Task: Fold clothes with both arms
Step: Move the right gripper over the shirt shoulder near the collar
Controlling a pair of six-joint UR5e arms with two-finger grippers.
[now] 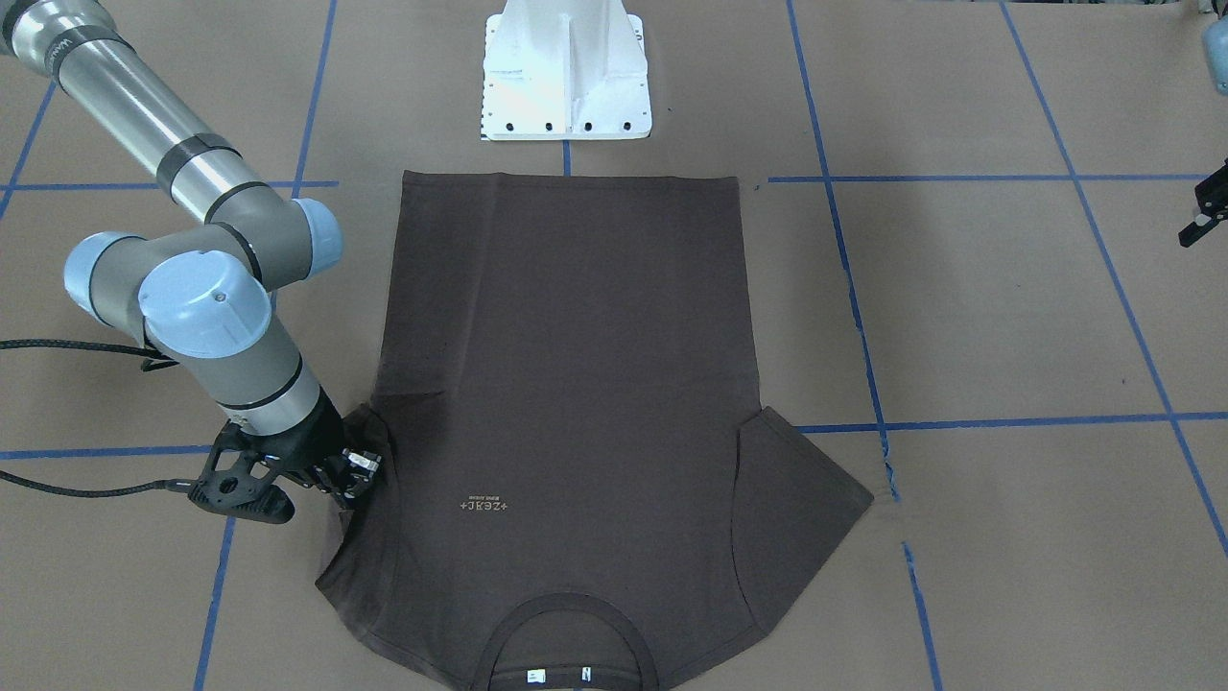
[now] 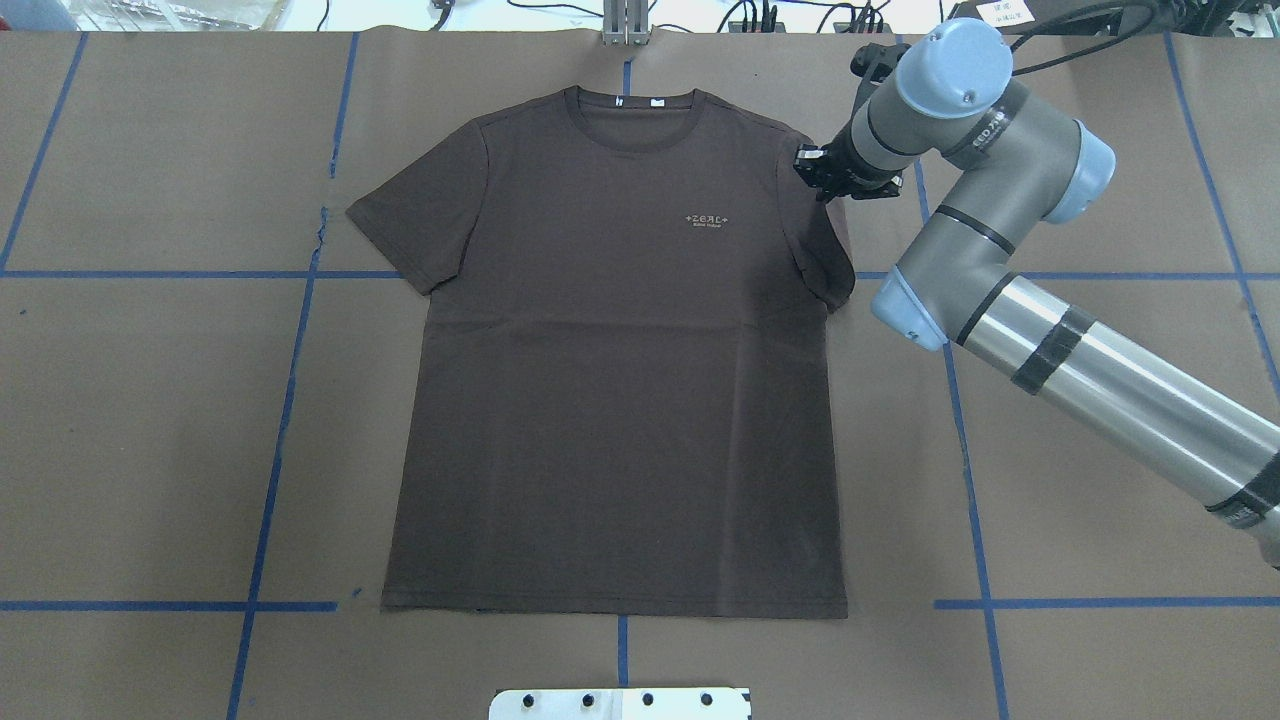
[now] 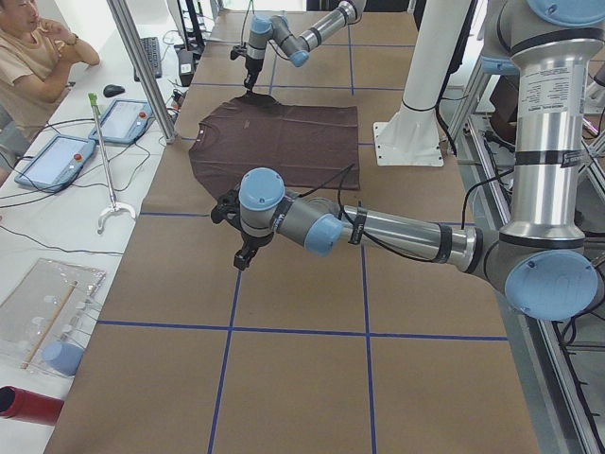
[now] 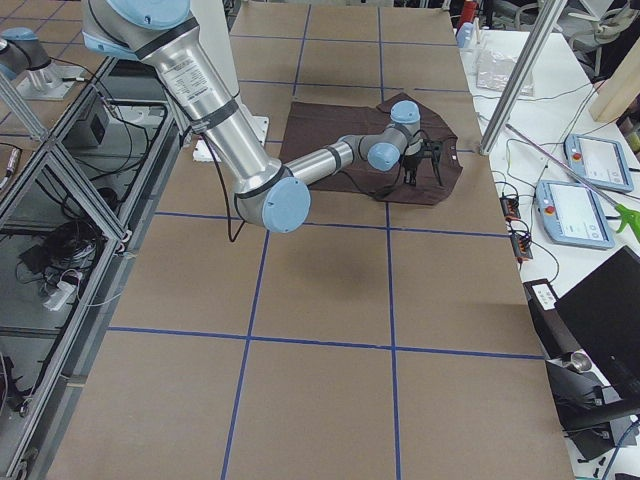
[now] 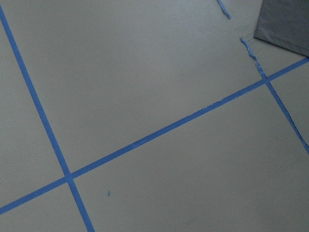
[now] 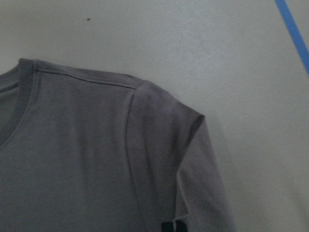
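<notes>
The dark grey-brown T-shirt (image 2: 620, 380) lies flat, front up, on the brown paper table, with its collar on the far side from the robot base. It also shows in the front view (image 1: 566, 384). My right gripper (image 2: 822, 178) is down at the shirt's sleeve on my right, also seen in the front view (image 1: 355, 475). It is shut on the sleeve, which is bunched and drawn inward. The right wrist view shows the ridged sleeve (image 6: 193, 159) running to a fingertip (image 6: 173, 227). My left gripper (image 3: 243, 255) hangs above bare table, apart from the shirt. I cannot tell whether it is open.
The white pedestal base (image 1: 566, 72) stands just behind the shirt's hem. Blue tape lines (image 5: 145, 140) grid the table. A side table with tablets (image 3: 57, 156), a seated operator (image 3: 38, 57) and a metal post (image 3: 142, 66) lie beyond the collar-side edge.
</notes>
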